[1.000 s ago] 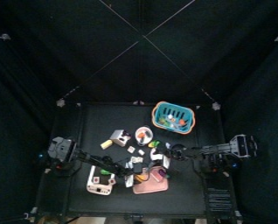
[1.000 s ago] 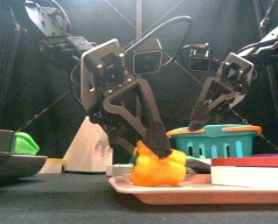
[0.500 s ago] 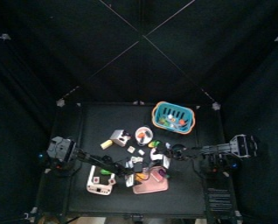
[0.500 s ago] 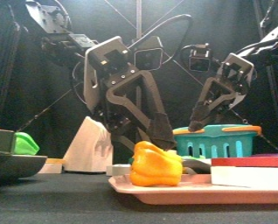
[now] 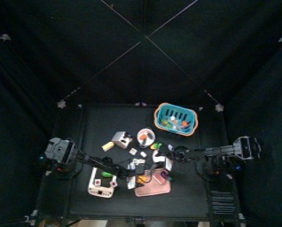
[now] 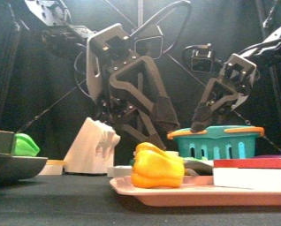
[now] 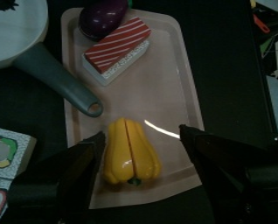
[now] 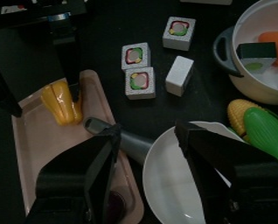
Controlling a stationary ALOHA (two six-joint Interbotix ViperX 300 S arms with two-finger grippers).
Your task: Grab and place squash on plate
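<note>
One yellow squash [image 7: 129, 152] lies lengthwise along the pink plate [image 7: 186, 96].

Two black arms. Left arm [image 6: 125, 75]: matte black angular links, boxy bracket plates with rounded corners, small round screw holes in the plates, a pale square patch near its upper joint. Thin black cables loop above it. Right arm [image 6: 231, 84]: same black build, flat tapering link, a squarish block at its top. Left gripper [image 7: 135, 175]: two broad black jaws, smooth, blurred edges. Right gripper [image 8: 142, 171]: same black jaws.
</note>
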